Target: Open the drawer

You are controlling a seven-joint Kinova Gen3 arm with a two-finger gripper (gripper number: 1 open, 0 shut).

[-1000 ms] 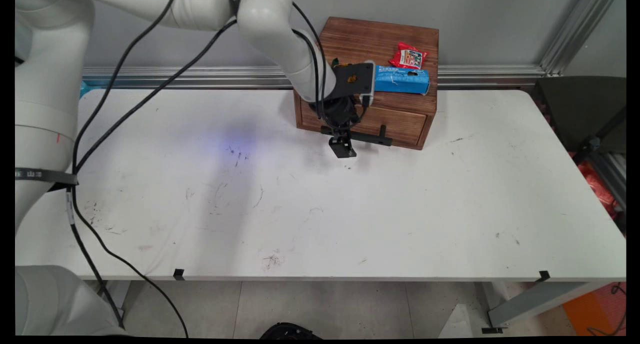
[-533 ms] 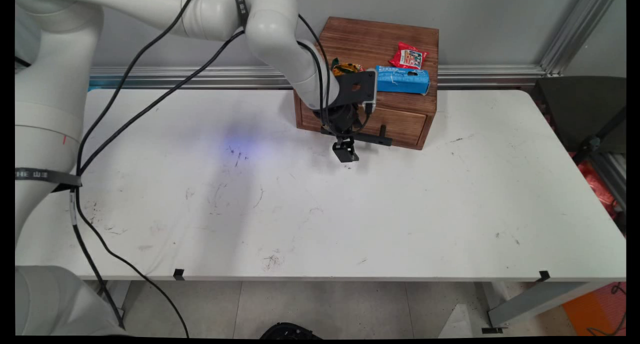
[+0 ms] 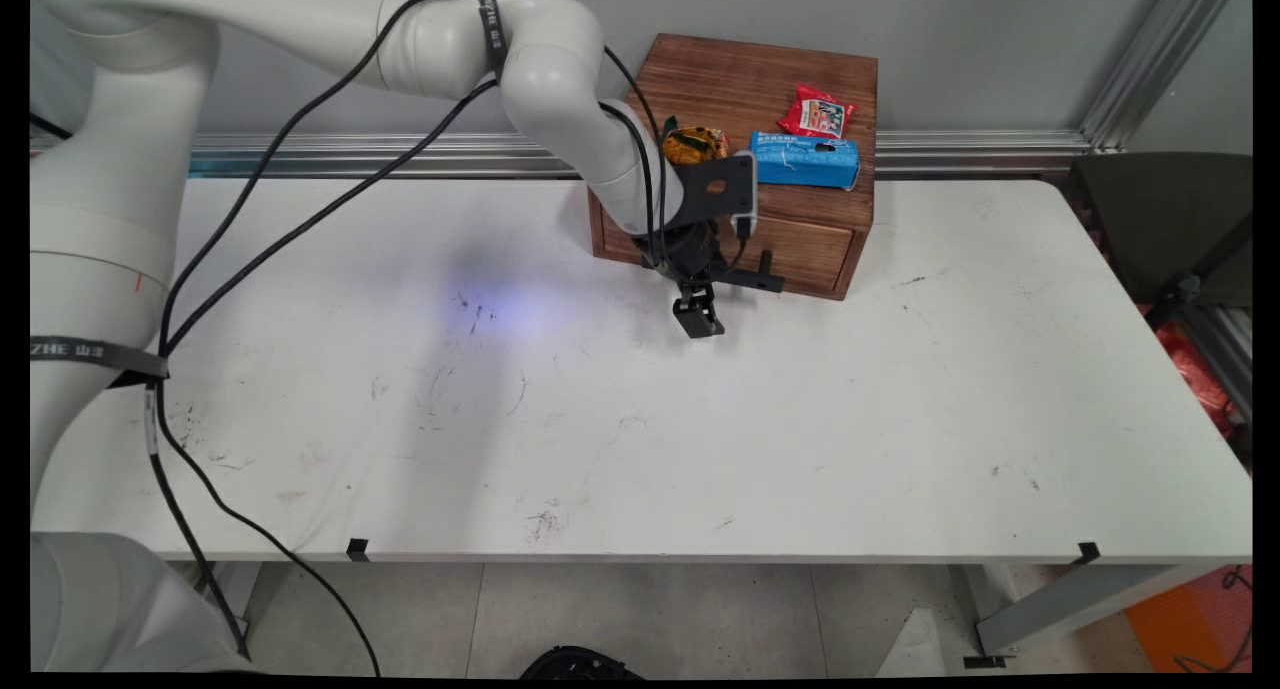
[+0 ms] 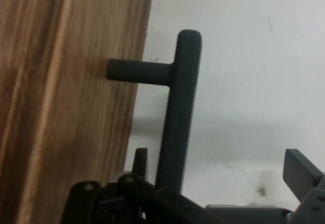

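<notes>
1. Our end effector [image 3: 697, 317] is spread wide at the black handle [image 3: 735, 277] of the drawer [image 3: 800, 244], center-top of the frame. In the hand view the bar [image 4: 177, 122] sits between the fingers, hugging one side.
2. Risk, we reckon: closing off-center could knock the bar sideways or scoot the whole wooden box [image 3: 760, 89] across the desk [image 3: 700, 449].
3. The drawer looks shut, so we can't see its contents. On the box top: a blue pack [image 3: 805, 161], a red packet [image 3: 817, 111] and an orange snack [image 3: 692, 145].
</notes>
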